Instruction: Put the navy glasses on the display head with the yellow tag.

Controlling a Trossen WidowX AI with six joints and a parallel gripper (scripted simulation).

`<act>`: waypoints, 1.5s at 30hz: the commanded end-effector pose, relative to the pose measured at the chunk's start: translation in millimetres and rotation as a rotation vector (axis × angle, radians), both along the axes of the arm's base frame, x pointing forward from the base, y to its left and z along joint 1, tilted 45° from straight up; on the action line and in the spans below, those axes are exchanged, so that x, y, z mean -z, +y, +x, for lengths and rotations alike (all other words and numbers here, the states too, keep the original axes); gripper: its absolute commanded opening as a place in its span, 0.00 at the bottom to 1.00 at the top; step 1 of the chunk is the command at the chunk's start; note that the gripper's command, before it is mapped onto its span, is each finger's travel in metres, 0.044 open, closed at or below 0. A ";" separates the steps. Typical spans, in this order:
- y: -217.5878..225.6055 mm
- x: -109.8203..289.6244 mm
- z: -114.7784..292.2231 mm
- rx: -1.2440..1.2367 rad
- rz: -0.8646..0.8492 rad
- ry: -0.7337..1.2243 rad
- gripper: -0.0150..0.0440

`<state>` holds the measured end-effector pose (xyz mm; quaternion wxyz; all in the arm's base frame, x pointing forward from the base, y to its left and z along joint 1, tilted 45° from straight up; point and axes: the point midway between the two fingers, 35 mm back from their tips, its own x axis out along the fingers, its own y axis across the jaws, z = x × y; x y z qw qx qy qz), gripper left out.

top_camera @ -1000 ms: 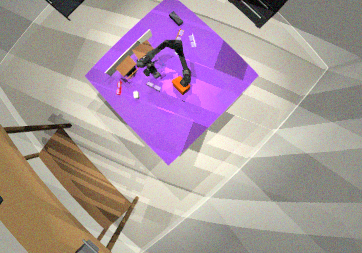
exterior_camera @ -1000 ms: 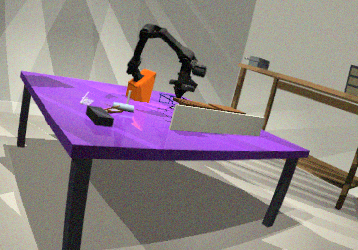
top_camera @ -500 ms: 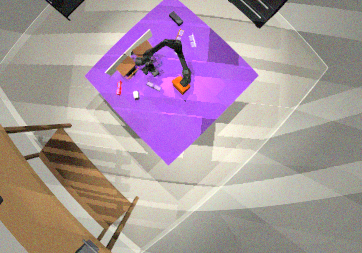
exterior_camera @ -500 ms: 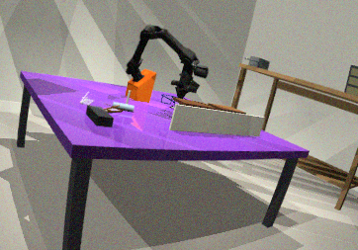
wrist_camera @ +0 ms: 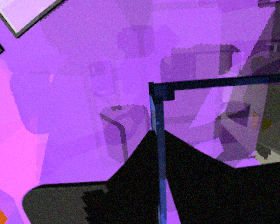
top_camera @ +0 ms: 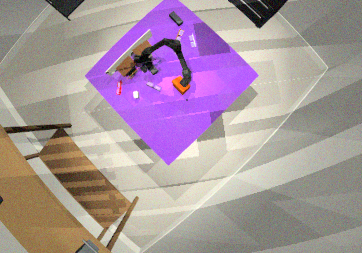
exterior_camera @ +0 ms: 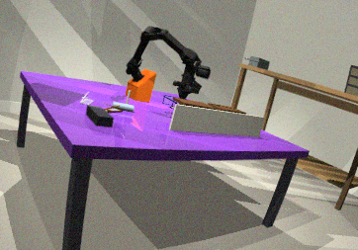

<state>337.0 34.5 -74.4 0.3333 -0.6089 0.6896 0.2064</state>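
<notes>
My gripper [top_camera: 146, 64] [exterior_camera: 190, 88] [wrist_camera: 156, 136] is shut on the navy glasses [wrist_camera: 216, 81]. In the wrist view one navy bar runs straight up from between the dark fingers and meets a dark bar across the top; a lens shows as a tinted pane. In the exterior view the glasses [exterior_camera: 170, 100] are a thin outline hanging under the gripper, just above the table. The gripper is beside the brown shapes [top_camera: 141, 49] [exterior_camera: 208, 104] behind a low white wall [top_camera: 128, 51] [exterior_camera: 218, 121]. I cannot make out the heads or a yellow tag.
The purple table [top_camera: 170, 126] [exterior_camera: 124, 139] carries an orange block [top_camera: 180, 84] [exterior_camera: 141, 85] at the arm's foot, a black box [top_camera: 175, 17] [exterior_camera: 100, 116], a white cylinder [top_camera: 135, 94] [exterior_camera: 124, 106], a small red item [top_camera: 119, 87] and another pair of glasses [wrist_camera: 26, 12].
</notes>
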 end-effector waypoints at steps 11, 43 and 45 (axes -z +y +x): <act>-4.0 -3.7 21.8 -0.004 -0.004 -0.001 0.25; -11.4 -10.8 67.7 -0.004 -0.004 -0.004 0.25; -11.9 -11.2 70.5 -0.004 -0.004 -0.004 0.25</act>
